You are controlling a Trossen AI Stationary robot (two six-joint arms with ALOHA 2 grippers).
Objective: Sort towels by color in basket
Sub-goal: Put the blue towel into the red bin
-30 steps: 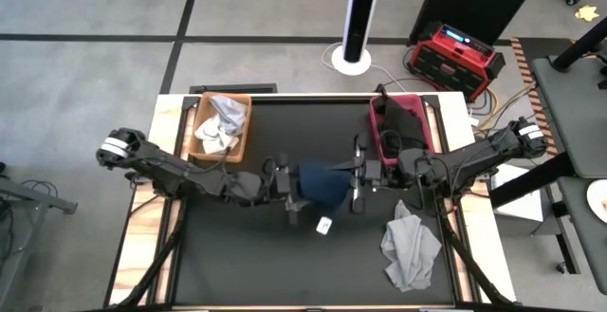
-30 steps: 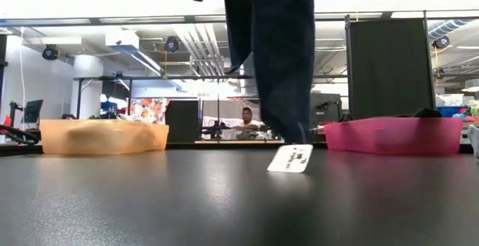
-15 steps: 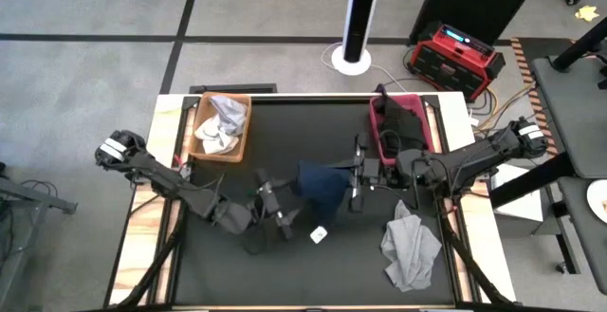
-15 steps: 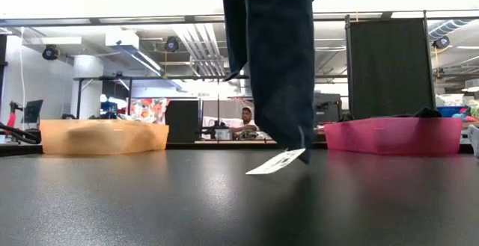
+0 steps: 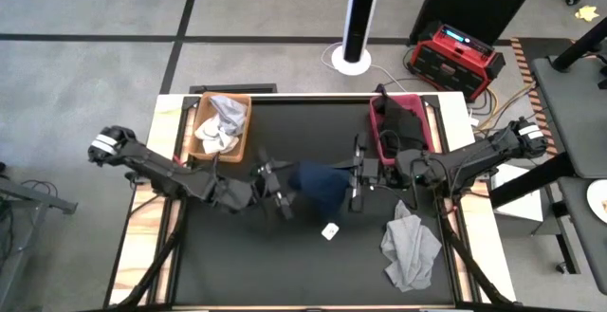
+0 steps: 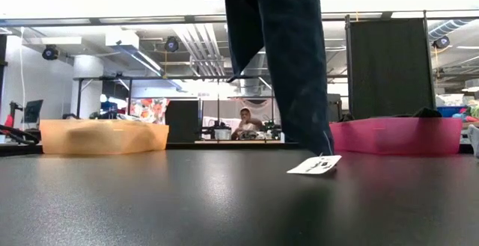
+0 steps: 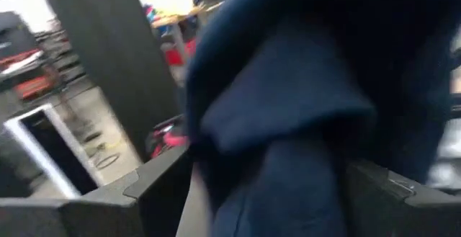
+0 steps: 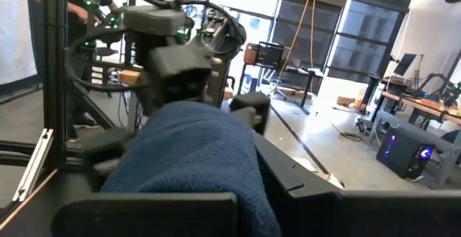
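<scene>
A navy blue towel hangs over the table's middle between both grippers; in the low view it drops as a dark column. Its white tag lies on the table. My right gripper is shut on the towel from the right side. My left gripper is open at the towel's left side, and in its wrist view the towel bulges between the two fingers. A light grey towel lies crumpled near the right near corner. White towels fill the orange basket, and dark ones the pink basket. My right gripper pinches a bunched upper fold of the navy towel between its two fingers, coming level from the table's right. The towel hangs below the hold, and only its tag reaches the table. My left gripper stands open around the towel's left side; whether its fingers touch the cloth I cannot tell.
The orange basket sits at the far left of the table and the pink basket at the far right. Bare dark tabletop stretches across the near half. A person sits in the room beyond the table.
My left gripper drew away from the towel toward the near edge, then swung back up to the towel's left side. The towel stayed hanging from my right gripper, while its lower end and tag swung toward the table's right.
</scene>
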